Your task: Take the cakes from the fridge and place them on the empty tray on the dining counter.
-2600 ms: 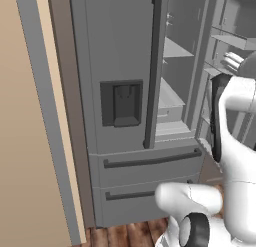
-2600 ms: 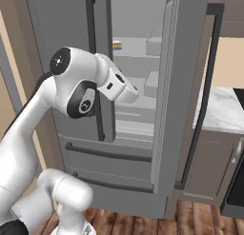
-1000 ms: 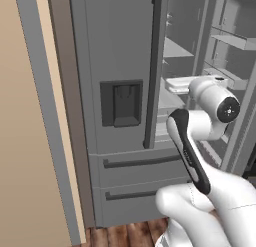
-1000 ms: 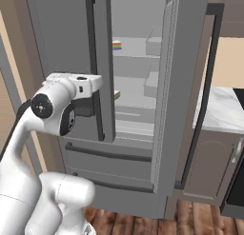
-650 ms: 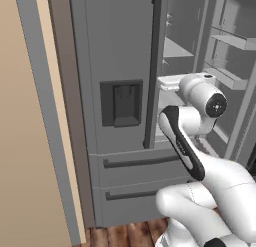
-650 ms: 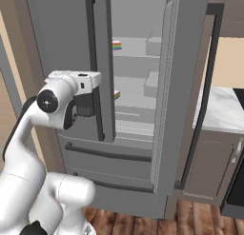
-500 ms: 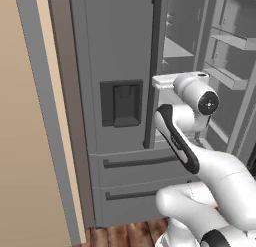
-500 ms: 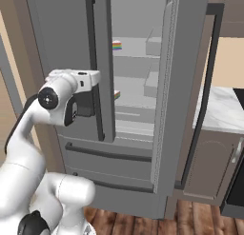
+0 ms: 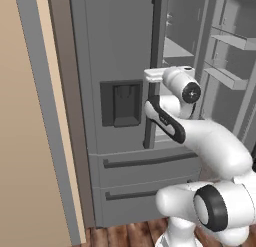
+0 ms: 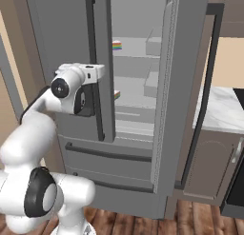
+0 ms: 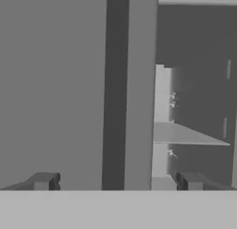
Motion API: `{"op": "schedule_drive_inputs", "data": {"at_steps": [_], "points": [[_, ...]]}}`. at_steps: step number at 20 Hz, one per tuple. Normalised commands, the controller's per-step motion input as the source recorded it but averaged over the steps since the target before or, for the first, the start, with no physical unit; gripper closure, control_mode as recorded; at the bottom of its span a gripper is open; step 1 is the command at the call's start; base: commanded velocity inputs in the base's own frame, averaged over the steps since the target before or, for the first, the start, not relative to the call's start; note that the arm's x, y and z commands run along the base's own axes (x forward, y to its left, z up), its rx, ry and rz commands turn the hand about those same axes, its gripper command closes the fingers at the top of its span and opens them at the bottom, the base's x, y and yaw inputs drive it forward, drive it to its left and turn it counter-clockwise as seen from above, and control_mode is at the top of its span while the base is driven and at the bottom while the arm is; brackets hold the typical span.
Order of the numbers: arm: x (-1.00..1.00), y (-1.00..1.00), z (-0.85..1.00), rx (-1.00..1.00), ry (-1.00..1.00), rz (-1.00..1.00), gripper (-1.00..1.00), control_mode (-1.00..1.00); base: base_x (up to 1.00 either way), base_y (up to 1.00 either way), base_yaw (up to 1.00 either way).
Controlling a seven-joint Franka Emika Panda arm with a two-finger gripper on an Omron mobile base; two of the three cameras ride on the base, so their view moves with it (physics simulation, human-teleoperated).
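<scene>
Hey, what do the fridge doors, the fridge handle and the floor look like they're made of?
Fridge: probably painted or brushed metal, flat matte grey. Handle: dark, smooth, metal or plastic, unclear which. Floor: wood planks, reddish-brown with visible seams.

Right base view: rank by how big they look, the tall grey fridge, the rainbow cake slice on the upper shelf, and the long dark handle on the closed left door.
1. Tall grey fridge
2. Long dark handle
3. Rainbow cake slice
</scene>
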Motion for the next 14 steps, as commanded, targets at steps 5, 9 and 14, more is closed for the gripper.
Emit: {"op": "schedule_drive_inputs", "data": {"at_steps": [5,9,14], "points": [[0.68,0.0,-0.15,0.0,0.0,0.0,-1.0,-1.0,0.0,0.0,0.0],[0.64,0.01,-0.07,0.0,0.0,0.0,-1.0,-1.0,0.0,0.0,0.0],[0.65,0.0,-0.04,0.0,0.0,0.0,-1.0,-1.0,0.0,0.0,0.0]]}}
